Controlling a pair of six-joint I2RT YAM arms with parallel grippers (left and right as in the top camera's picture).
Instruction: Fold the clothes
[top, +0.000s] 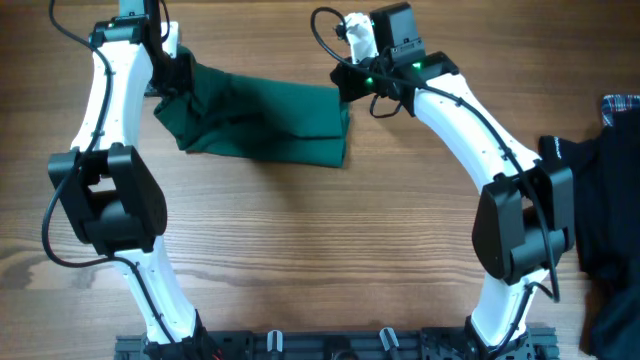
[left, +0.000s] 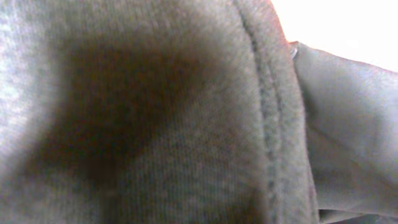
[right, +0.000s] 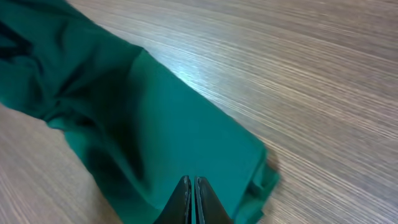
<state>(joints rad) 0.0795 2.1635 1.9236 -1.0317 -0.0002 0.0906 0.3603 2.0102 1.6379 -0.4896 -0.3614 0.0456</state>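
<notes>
Soft, dark green garment (top: 270, 125) lay on the tabletop (top: 320, 250).
Left end effector (top: 175, 85) pinched its left edge; right end effector (right: 191, 190) was shut, hold unclear. Corners seemed the best grip.

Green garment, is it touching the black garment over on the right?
Apart. The overhead view shows bare table between the green garment and the black garment at the right edge.

green garment (top: 270, 120): matt soft cloth, fine knit up close
table (top: 300, 250): wood grain, smooth, slight sheen, probably laminate
</notes>
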